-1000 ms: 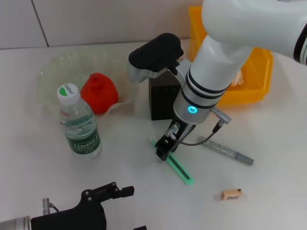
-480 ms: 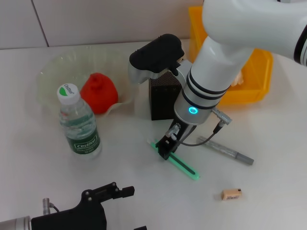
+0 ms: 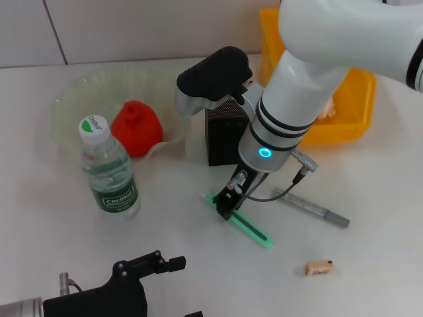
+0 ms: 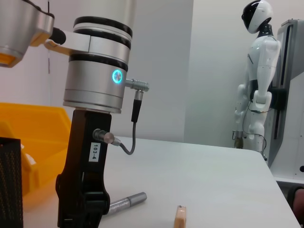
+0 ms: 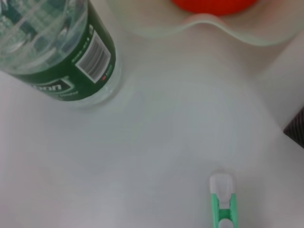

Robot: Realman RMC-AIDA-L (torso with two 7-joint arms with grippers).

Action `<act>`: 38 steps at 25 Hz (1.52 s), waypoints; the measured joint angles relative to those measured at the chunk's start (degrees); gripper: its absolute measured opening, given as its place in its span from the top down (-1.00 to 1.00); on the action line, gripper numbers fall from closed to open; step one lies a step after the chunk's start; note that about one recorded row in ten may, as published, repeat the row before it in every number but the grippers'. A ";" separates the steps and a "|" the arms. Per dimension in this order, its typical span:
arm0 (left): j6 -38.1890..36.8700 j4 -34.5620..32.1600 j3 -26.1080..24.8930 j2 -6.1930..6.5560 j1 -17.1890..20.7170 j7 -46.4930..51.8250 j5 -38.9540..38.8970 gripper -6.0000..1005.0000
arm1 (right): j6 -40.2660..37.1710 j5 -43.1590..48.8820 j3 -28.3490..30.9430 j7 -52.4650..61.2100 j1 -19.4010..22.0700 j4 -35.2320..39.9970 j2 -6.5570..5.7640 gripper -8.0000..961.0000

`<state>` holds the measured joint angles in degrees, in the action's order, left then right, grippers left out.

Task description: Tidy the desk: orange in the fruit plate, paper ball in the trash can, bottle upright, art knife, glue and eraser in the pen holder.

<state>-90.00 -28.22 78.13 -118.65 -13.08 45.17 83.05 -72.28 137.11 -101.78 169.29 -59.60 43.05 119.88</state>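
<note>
The orange (image 3: 135, 127) lies in the clear fruit plate (image 3: 69, 99). In front of the plate the bottle (image 3: 109, 173) stands upright. My right gripper (image 3: 226, 203) is down on the green art knife (image 3: 246, 224), shut on it near its end by the black pen holder (image 3: 223, 132). The knife's white tip (image 5: 222, 186) appears in the right wrist view. Right of the knife lies the grey glue stick (image 3: 310, 207), with the eraser (image 3: 318, 267) nearer me. A pale paper ball (image 3: 326, 109) rests in the yellow trash can (image 3: 353, 99). My left gripper (image 3: 182, 289) is parked, open, at the near left edge.
In the left wrist view the right arm's gripper (image 4: 80, 190) stands before the glue stick (image 4: 126, 202) and eraser (image 4: 179, 218). A white humanoid robot (image 4: 259, 80) stands beyond the table's far edge. In the right wrist view the bottle (image 5: 61, 57) and plate rim (image 5: 228, 28) are close by.
The art knife has swung a little on the table, its near end moving toward the right, while the right gripper stayed low on it. The left arm has not moved.
</note>
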 joint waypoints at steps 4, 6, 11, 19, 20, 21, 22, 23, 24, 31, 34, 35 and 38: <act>0.05 0.00 0.00 0.00 -0.02 0.00 0.00 -0.57 | -0.09 0.02 0.15 0.00 1.61 2.12 -0.12 0.64; 0.08 0.00 0.00 0.00 -0.02 0.00 0.00 -0.57 | -0.14 0.12 0.37 0.00 2.31 2.85 -0.19 0.64; 0.06 0.00 0.00 0.00 -0.02 0.00 0.00 -0.57 | -0.76 0.21 0.47 -0.02 3.30 4.77 -0.30 0.64; 0.06 0.00 0.00 0.00 0.04 0.00 0.00 -0.57 | -6.26 2.59 6.30 -0.74 8.43 16.67 -0.61 0.64; 0.06 0.00 0.00 0.00 0.04 0.00 0.00 -0.57 | -7.28 3.29 7.52 -0.84 9.38 19.02 -0.64 0.64; -0.07 0.00 0.00 0.00 0.07 0.00 0.00 -0.57 | -9.00 4.30 9.63 -1.13 11.13 23.28 -0.69 0.64; -0.08 0.00 0.00 0.00 0.08 0.01 0.00 -0.57 | -9.00 4.30 9.63 -1.13 11.13 23.28 -0.69 0.64; -0.08 0.00 0.00 0.00 0.08 0.01 0.00 -0.57 | -10.40 4.75 11.97 -1.83 13.12 27.84 -0.73 0.64; -0.08 0.00 0.00 0.00 0.08 0.01 0.00 -0.57 | -10.40 4.75 11.97 -1.83 13.12 27.84 -0.73 0.64; -0.12 0.00 -0.01 0.00 -0.11 0.09 0.01 -0.57 | -11.57 4.76 21.34 -6.67 21.90 49.37 -0.64 0.64; -0.06 0.00 -0.01 0.00 -0.27 0.24 0.00 -0.57 | -9.87 4.71 22.36 -8.41 23.93 53.10 -0.56 0.64; -0.06 0.00 -0.01 0.00 -0.27 0.24 0.00 -0.57 | -8.27 4.69 22.57 -9.46 25.23 54.64 -0.51 0.64; 0.07 0.00 -0.41 0.00 -0.32 0.34 -0.24 -0.57 | -1.55 4.07 21.49 -12.94 29.20 57.14 -0.39 0.64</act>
<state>-89.94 -28.21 77.72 -118.65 -13.40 45.51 82.81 -73.84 141.18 -80.29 156.36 -30.40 100.19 119.49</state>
